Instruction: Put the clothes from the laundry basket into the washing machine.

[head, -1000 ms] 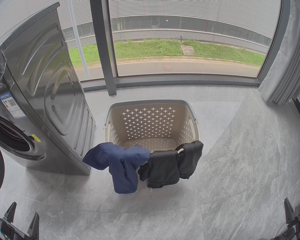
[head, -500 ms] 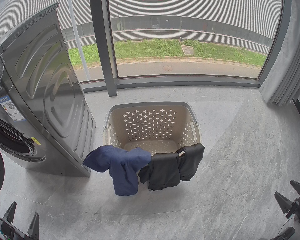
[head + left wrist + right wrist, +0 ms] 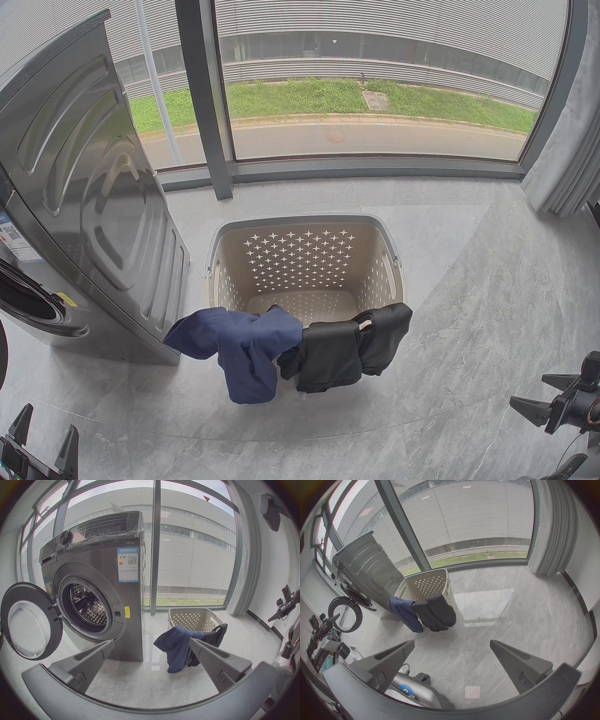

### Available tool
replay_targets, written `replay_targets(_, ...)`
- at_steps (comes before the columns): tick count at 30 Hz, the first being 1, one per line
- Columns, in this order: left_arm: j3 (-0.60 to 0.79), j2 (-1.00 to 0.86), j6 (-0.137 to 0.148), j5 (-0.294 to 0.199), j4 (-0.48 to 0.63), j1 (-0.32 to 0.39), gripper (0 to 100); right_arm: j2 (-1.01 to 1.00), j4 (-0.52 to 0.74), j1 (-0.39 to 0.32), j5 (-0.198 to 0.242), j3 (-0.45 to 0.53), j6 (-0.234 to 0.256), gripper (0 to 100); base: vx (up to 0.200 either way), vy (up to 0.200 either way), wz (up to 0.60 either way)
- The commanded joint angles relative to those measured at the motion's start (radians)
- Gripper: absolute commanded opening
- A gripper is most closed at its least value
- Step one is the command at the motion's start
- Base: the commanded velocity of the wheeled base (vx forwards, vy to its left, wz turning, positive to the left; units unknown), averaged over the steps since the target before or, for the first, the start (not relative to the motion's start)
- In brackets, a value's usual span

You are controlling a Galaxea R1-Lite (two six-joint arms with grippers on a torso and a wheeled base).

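Cream plastic, with star-shaped holes, the laundry basket point(image 3: 306, 220) stands on the grey stone floor point(image 3: 469, 281) in the head view, well ahead of both tools. A dark blue cloth garment point(image 3: 244, 353) and a black cloth garment point(image 3: 337, 353) hang over the rim that faces the tools. The whole picture has shifted a little since a second ago, so the camera moved, not the things. The real change is the right tool point(image 3: 528, 390). It was only a tip at the corner and has now come forward and down, with its jaws spread and turned toward the black garment, yet well apart from it. The left tool point(image 3: 50, 420) has kept its low place, open and empty.

In the left wrist view the grey metal washing machine point(image 3: 125, 605) is ahead of the left tool. Its round door point(image 3: 29, 620) is swung open, and the basket stands farther off beside the machine.

In the right wrist view the right tool point(image 3: 450, 642) is wide open with nothing between its jaws, and both garments hang ahead of it. I judge that the first pick is only beginning.
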Motion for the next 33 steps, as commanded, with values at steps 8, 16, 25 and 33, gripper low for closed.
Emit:
replay_targets(8, 0.015, -0.010, -0.001, 0.000, 0.000, 0.001, 100, 0.496, -0.349, 0.216, -0.003, -0.003, 0.148, 100, 0.000, 0.000, 0.00)
replay_targets(16, 0.015, -0.010, -0.001, 0.000, 0.000, -0.001, 100, 0.714, -0.446, 0.265, -0.095, -0.072, 0.148, 100, 0.000, 0.000, 0.00)
replay_targets(25, 0.015, -0.010, -0.001, 0.000, 0.000, -0.001, 100, 0.930, -0.619, 0.318, -0.112, -0.135, 0.151, 100, 0.000, 0.000, 0.00)
replay_targets(33, 0.015, -0.010, -0.001, 0.000, 0.000, -0.001, 100, 1.103, -0.719, 0.340, -0.115, -0.221, 0.148, 100, 0.000, 0.000, 0.00)
